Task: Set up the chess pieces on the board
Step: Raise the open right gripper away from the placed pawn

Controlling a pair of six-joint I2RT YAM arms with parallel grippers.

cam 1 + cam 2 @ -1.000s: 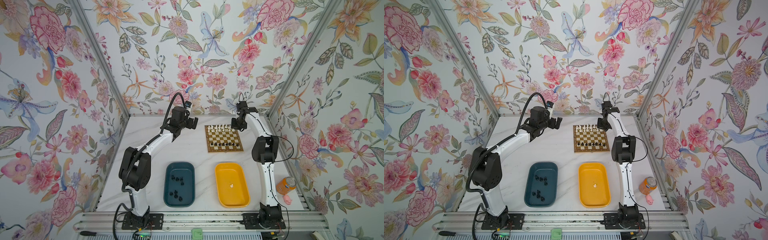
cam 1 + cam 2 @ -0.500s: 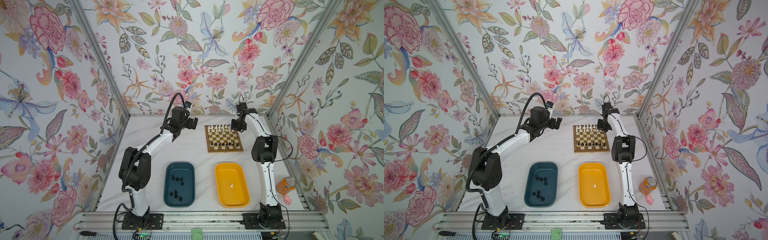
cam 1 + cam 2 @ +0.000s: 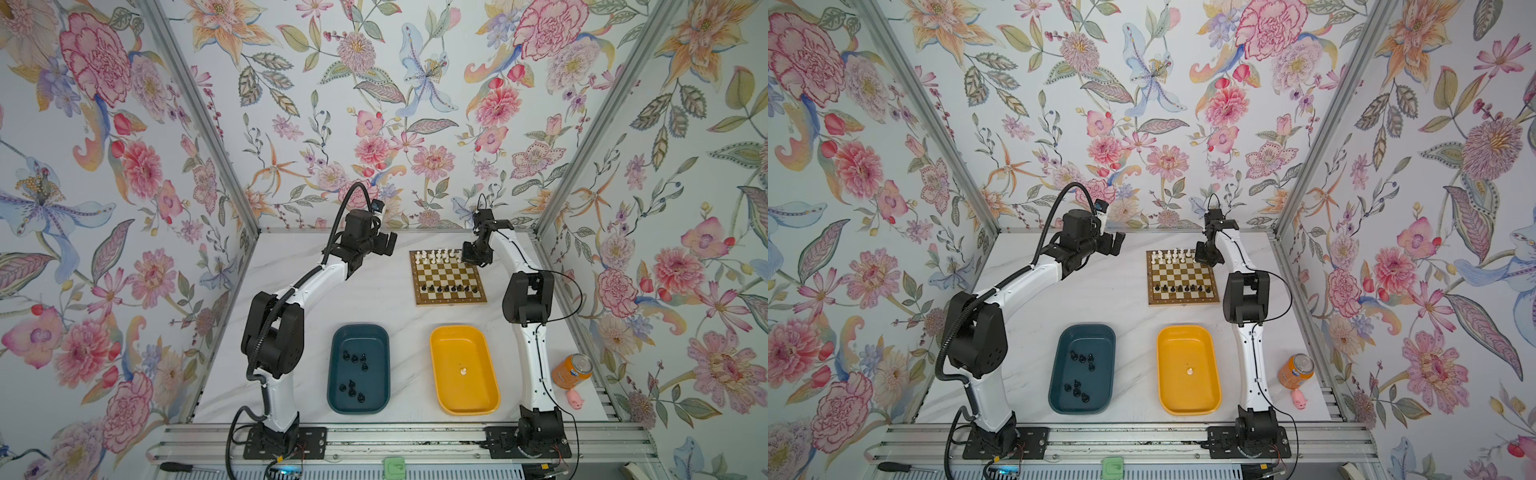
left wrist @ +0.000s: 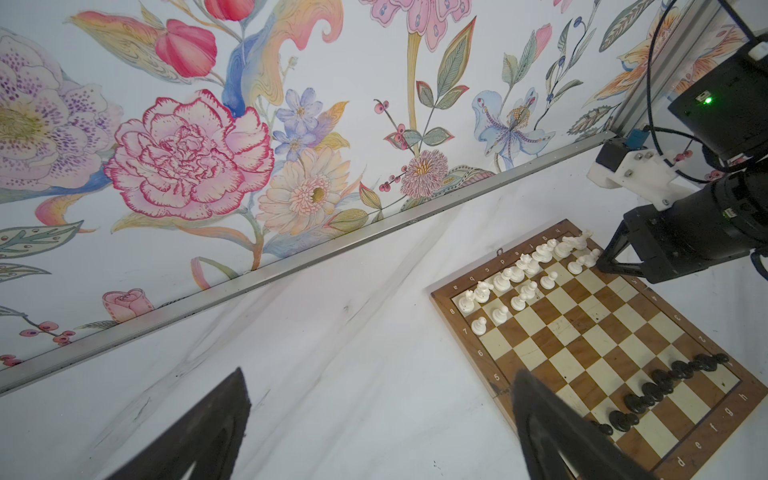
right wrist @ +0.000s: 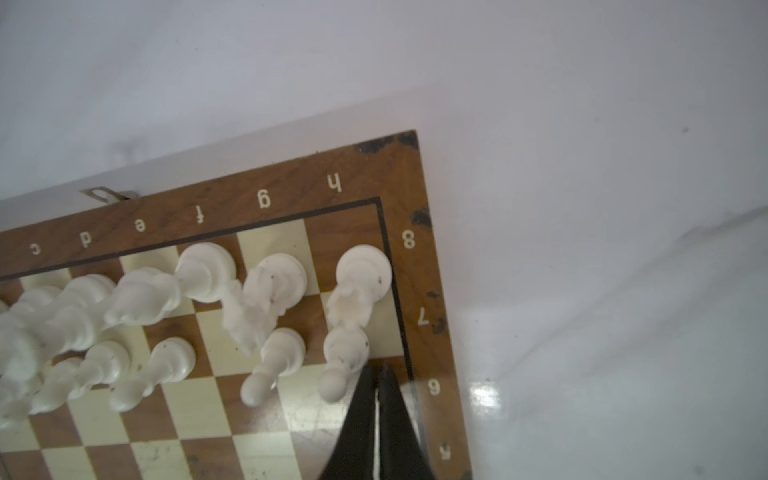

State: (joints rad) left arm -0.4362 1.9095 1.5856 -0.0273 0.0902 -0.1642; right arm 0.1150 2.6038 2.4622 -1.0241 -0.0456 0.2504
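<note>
Chess pieces (image 3: 446, 287) stand partly set on the wooden board (image 3: 451, 301), at the back right of the white table (image 3: 386, 299). White pieces (image 3: 436, 254) crowd the two far rows, and one row of black pieces lines the near side. In front, a teal tray (image 3: 370, 338) holds about eight loose black chessmen (image 3: 354, 358) in two clusters. Beside it, a yellow tray (image 3: 461, 345) holds one small white chessman (image 3: 461, 369). The right gripper (image 5: 377, 370), fingers pressed together on nothing, points at the board's far right corner, just beside a white pawn (image 5: 345, 361). The left gripper (image 4: 379, 374), spread wide and empty, hovers over bare table left of the board.
</note>
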